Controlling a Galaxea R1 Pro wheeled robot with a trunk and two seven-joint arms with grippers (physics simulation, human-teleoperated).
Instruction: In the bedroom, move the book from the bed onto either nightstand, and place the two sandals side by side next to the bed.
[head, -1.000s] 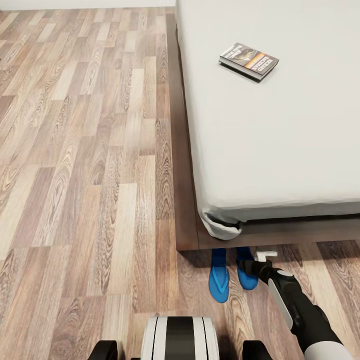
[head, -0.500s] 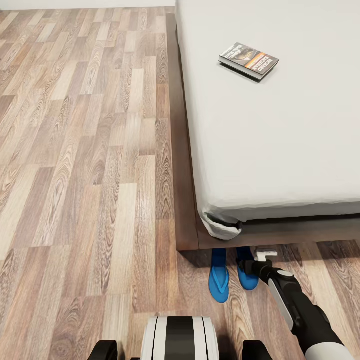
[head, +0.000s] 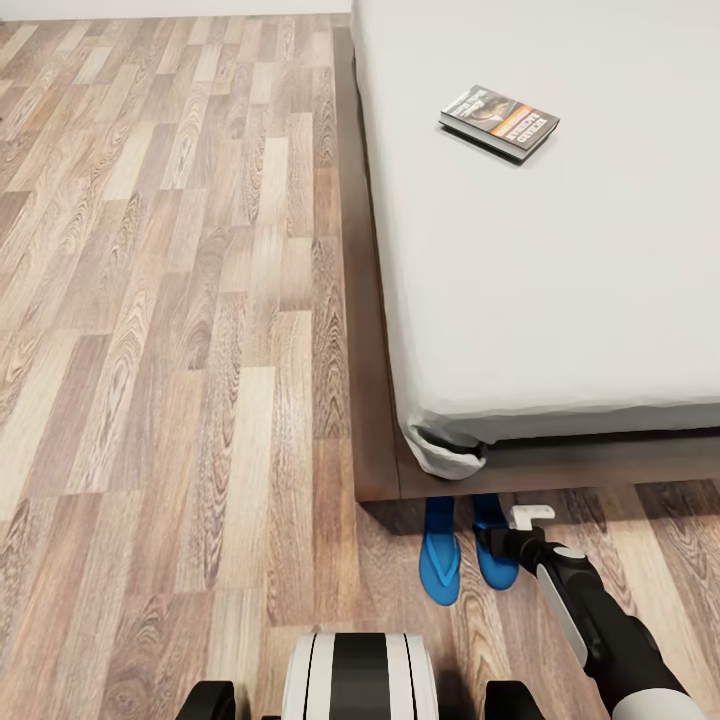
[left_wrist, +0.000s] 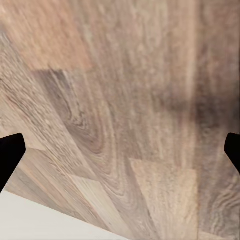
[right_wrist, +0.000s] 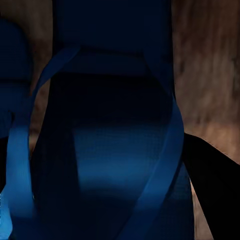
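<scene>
Barely any change since a second ago: my right hand (head: 492, 541) has crept a touch toward the left and sits a bit lower over the right sandal (head: 497, 565); that sandal has slid slightly toward me with the hand; left sandal, book and bed haven't shifted.

Right hand is at the end of the black forearm, low by the foot of the bed, right on top of the right sandal near its strap. In the right wrist view that sandal's blue sole and straps (right_wrist: 115, 165) are very close up and dark. One dark finger (right_wrist: 212, 185) shows at the edge beside the sole, so the hand looks spread around the sandal, but I can't tell how wide it is or whether it has any grip.

Left sandal (head: 439, 565) lies just beside the hand, on its far-from-arm side, parallel to the right one, both with their heel ends tucked under the bed frame (head: 520, 470).

Left hand (left_wrist: 120, 150): two dark fingertips (left_wrist: 10, 152) at opposite edges of its wrist view, wide apart, holding nothing, wood-plank floor (left_wrist: 125, 100) beneath.

Just past the right hand is the frame corner and the grey mattress (head: 560, 280), its sheet corner bunched.

Farthest from the hand, the book (head: 498, 121) lies flat on the mattress, cover up.
</scene>
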